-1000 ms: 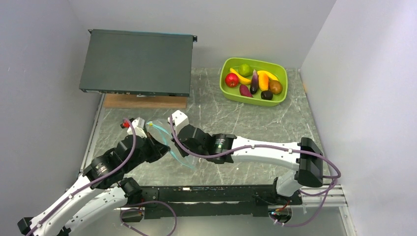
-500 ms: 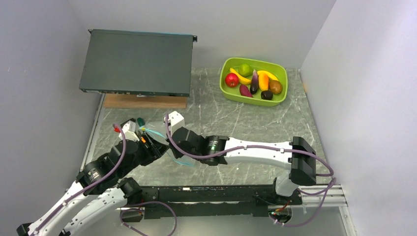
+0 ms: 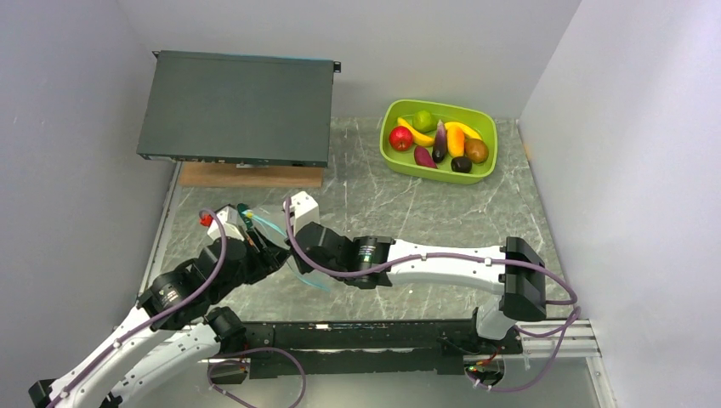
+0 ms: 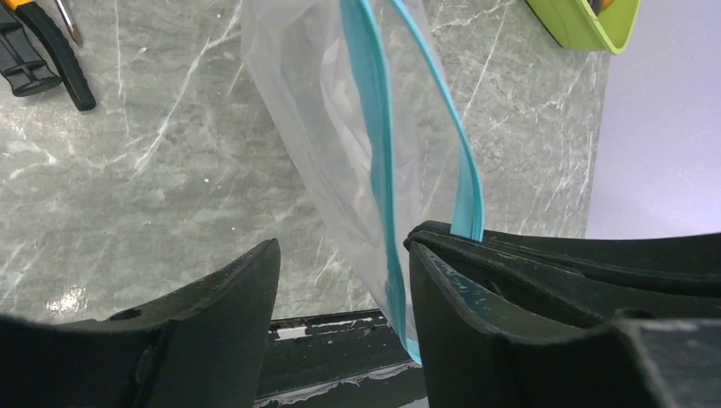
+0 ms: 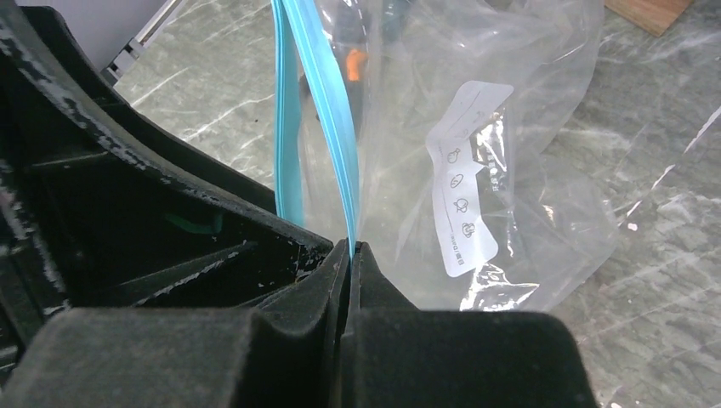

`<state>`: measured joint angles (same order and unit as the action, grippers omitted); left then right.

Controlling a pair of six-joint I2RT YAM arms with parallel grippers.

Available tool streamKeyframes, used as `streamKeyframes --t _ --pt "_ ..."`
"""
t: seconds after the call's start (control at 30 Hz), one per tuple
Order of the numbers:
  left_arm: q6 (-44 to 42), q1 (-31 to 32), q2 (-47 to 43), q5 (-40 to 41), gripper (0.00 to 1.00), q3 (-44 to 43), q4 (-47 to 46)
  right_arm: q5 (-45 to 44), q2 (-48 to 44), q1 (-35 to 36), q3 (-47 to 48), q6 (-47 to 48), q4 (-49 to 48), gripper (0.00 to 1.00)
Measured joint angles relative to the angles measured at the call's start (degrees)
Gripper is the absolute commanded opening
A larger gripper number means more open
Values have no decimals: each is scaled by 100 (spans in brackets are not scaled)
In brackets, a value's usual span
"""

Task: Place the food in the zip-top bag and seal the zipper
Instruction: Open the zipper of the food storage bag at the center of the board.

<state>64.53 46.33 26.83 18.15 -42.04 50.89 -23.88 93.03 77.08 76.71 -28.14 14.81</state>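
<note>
At the far left of the left wrist view, the black-and-orange handles of the pliers (image 4: pixel 38 51) lie on the grey marbled table (image 4: pixel 127 187). The left gripper (image 4: pixel 343 255) stands with its jaws well apart and holds nothing. The zip-top bag (image 4: pixel 315 110) hangs down through the gap between its two fingers. The zipper (image 4: pixel 374 127) runs close along the inner face of the finger on the right of that view; whether it touches that finger I cannot tell.

Just right of it, the right gripper (image 5: pixel 350 255) is clamped tight on the teal strip, its fingertips pinched together over the bag's mouth edge. The crinkly clear body, with its white printed label, spreads out to the right of the fingers, above the table.

Well apart, at the back right of the table, the lime-green tub (image 3: pixel 387 153) holds all the food: red apple (image 3: pixel 400 138), lime (image 3: pixel 422 120), bananas (image 3: pixel 415 132), eggplant (image 3: pixel 439 142), orange piece (image 3: pixel 457 141) and kiwi (image 3: pixel 476 150).
</note>
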Motion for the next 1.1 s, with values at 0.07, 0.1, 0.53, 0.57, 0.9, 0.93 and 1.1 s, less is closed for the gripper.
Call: streamKeyframes --t 0.07,0.1,0.53,0.57,0.9,0.93,1.1 --pt "-44 0 66 20 48 -22 4 -17 4 0 37 0 20 0" --pt "-50 0 111 26 39 -48 9 -24 4 0 44 0 9 0" --pt "-1182 0 1152 337 0 -2387 1237 2465 -326 -992 -619 -713 -1147 0" --pt "-1305 0 1355 330 0 -2734 1405 2903 -350 -1244 -758 -922 -1390 0" --pt "-2293 0 3738 -254 0 -3635 1545 5167 -197 -2350 -1993 -2702 -3480 0" --pt "-2341 -2 3923 -341 0 -3460 1427 5165 -199 -2382 -2098 -2699 -3429 0" --pt "-2446 0 4583 -754 0 -2920 894 4708 -461 -2618 -2614 -2306 -2527 3"
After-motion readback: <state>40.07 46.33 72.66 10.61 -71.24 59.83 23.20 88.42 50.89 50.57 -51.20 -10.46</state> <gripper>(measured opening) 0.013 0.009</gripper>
